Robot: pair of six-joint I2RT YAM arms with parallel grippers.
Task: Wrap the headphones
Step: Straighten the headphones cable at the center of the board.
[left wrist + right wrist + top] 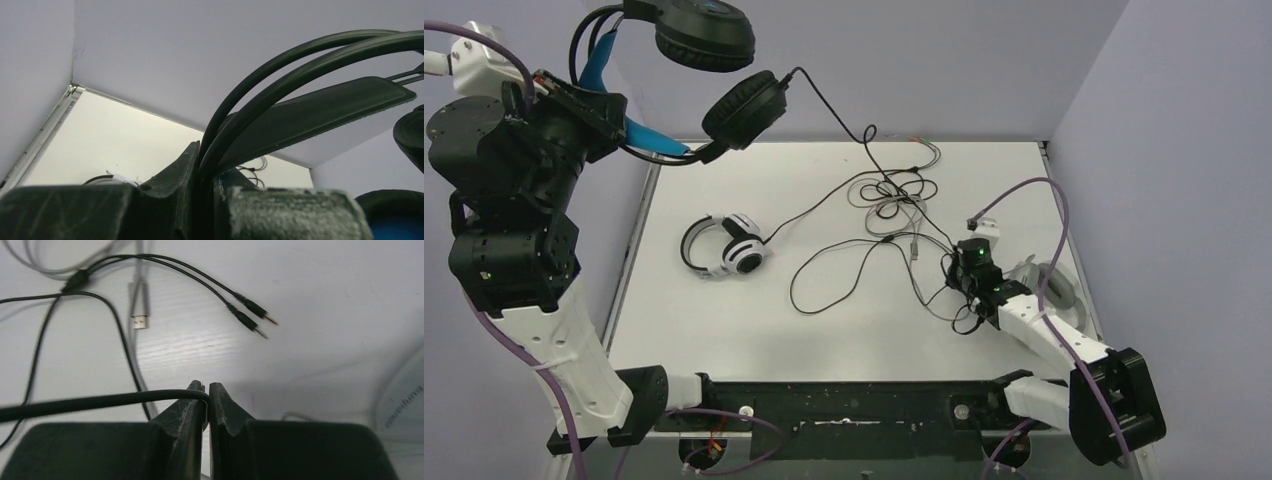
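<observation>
The left gripper (205, 165) is clamped narrow on the headband of the black headphones (704, 35) and holds them high in the air over the far left corner of the desk (724, 330). Both ear cups hang free up there. Their black cable (100, 401) drops down to the desk and runs into a messy tangle of cables (894, 195) near the middle of the far edge.

The right gripper (206, 390) sits low near the right edge, jaws pinched together on that black cable. Just past its tips lie a silver USB plug (140, 320) and two jack plugs (255, 315), flat on the surface.

A white headset (724, 245) lies on its own towards the left side, well apart from both arms. Another pale headset (1064, 290) sits right by the right edge, mostly hidden under the right arm, so there's not much to say about it.
</observation>
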